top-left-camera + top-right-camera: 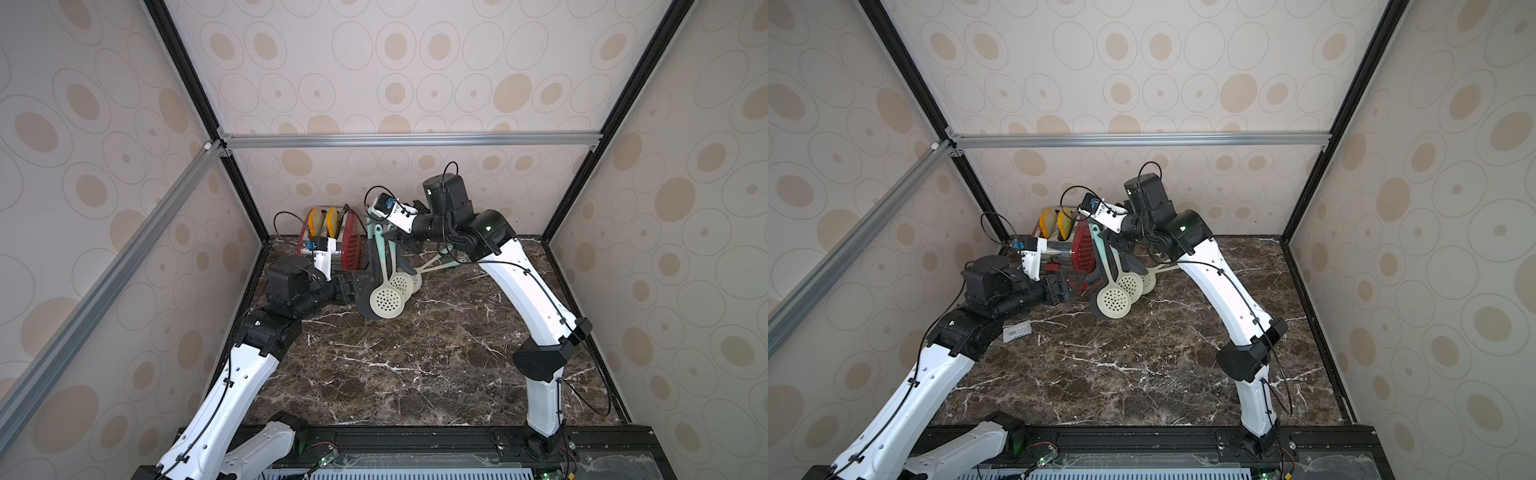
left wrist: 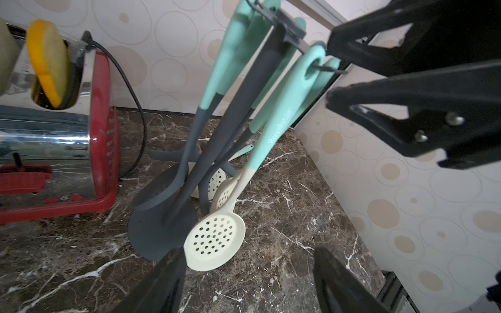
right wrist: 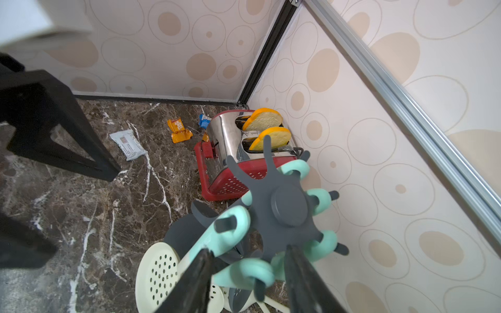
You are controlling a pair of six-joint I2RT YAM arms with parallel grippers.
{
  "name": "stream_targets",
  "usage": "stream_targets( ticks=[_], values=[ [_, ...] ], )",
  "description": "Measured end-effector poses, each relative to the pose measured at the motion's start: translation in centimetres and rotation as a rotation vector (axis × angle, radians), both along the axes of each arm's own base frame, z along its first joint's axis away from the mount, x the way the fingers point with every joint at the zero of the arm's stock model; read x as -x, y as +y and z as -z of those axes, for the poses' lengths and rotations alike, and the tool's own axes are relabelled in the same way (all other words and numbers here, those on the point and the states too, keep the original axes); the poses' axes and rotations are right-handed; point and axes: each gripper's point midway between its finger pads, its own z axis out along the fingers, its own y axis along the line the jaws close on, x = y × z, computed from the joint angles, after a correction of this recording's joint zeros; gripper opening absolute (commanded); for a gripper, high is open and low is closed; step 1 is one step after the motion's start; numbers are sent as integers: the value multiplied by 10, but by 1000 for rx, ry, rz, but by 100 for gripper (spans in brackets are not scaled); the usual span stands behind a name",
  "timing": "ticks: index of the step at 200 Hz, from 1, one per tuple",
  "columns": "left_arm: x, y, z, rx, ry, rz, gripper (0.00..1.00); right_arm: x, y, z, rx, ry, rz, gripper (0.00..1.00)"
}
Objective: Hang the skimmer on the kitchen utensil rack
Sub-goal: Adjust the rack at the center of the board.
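Near mid-frame in a top view the skimmer [image 1: 386, 300] is hanging on the kitchen utensil rack [image 3: 287, 206], where the right pincer [image 2: 328, 69], gaping just beside its handle loop, is risking knocking it off on any careless pull-back, while the left pincer [image 2: 248, 249] is gaping empty.

We see glossy white shells on the long links of the left arm [image 1: 237, 386] and the right arm [image 1: 523, 291], with black rounded housings at the joints. Thin black cables [image 1: 543, 297] run along the shells under black clips. Each wrist bears a white camera mount [image 1: 395, 214] with a blue part. The left hand [image 2: 252, 281] and the right hand [image 2: 329, 71] are matt black; two silver screws [image 2: 455, 118] show in the right one, upper right of the left wrist view.
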Motion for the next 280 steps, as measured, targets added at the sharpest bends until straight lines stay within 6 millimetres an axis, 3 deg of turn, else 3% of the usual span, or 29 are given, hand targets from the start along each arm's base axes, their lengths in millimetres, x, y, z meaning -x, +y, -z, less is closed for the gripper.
stream_targets(
  ticks=[21,59,93,116,148,177,202,280],
  values=[
    [-11,6,-5,-65,-64,-32,70,21,-20,-19,-39,15,9,46],
    [-34,9,-13,-134,-177,-39,69,83,-87,-53,-154,34,39,45],
    [-48,-8,-17,-106,-254,122,63,124,-126,-42,-211,116,53,43],
    [-57,-12,-12,-93,-274,196,47,138,-134,-17,-205,209,59,43],
    [-58,-21,-7,-83,-292,277,46,151,-143,10,-180,321,78,42],
    [-62,-30,-2,-64,-304,336,48,164,-156,8,-196,346,86,42],
    [-68,-33,13,-62,-286,350,49,173,-166,4,-211,354,92,42],
    [-91,-36,39,-31,-298,329,49,174,-169,18,-168,403,117,42]
  ],
)
